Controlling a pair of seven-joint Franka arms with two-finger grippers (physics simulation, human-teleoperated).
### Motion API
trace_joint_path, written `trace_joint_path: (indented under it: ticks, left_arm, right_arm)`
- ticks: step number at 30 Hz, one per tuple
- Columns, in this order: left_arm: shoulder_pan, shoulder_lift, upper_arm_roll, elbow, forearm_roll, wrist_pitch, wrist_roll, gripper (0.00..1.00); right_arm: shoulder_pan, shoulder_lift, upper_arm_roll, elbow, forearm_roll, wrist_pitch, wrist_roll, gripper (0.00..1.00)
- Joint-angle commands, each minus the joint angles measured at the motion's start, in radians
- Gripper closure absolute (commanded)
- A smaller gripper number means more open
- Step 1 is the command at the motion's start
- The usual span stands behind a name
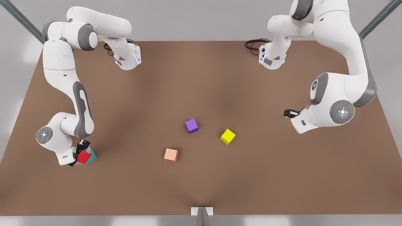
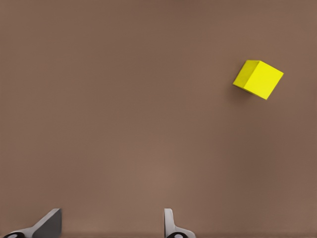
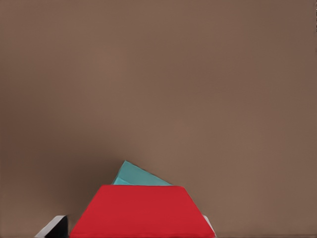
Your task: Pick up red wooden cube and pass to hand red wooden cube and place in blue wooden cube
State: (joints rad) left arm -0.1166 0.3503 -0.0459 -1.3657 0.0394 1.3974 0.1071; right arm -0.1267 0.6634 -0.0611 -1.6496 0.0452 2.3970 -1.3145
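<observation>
I read the right gripper (image 1: 82, 153), at the front view's left, open around the small bright red wooden cube (image 1: 84, 157) over the teal wooden cube (image 1: 92, 156); backing away remains. The left gripper (image 2: 113, 223) waits, fingers spread, near the yellow cube (image 2: 258, 79).

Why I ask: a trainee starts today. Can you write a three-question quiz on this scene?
1. True or false: the right claw grips the red wooden cube.
2. Which cube sits right next to the red one? A) a green cube B) the blue wooden cube C) a white cube
3. Fill in: the waiting left claw has its fingers ____.

Key: 1 false; 2 B; 3 open.
</observation>
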Motion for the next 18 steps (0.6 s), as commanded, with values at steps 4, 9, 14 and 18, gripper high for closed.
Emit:
trace_joint_path:
  ticks: [4,9,14,18]
  left_arm:
    - [-0.002,-0.001,0.000,0.000,0.000,-0.011,-0.026,0.00]
    - [-0.005,-0.001,0.000,0.000,0.000,-0.015,-0.027,0.00]
    - [-0.003,-0.001,0.000,0.000,0.000,-0.014,-0.026,0.00]
    - [-0.005,-0.001,0.000,0.000,0.000,-0.014,-0.026,0.00]
  right_arm:
    - [-0.001,-0.002,0.000,0.001,0.004,-0.001,0.089,0.00]
    - [-0.001,-0.034,0.001,0.002,0.012,-0.058,0.089,0.00]
    - [-0.001,-0.099,0.001,0.002,0.022,-0.190,0.090,0.00]
    - [0.002,-0.215,0.000,0.014,0.025,-0.438,0.217,0.00]
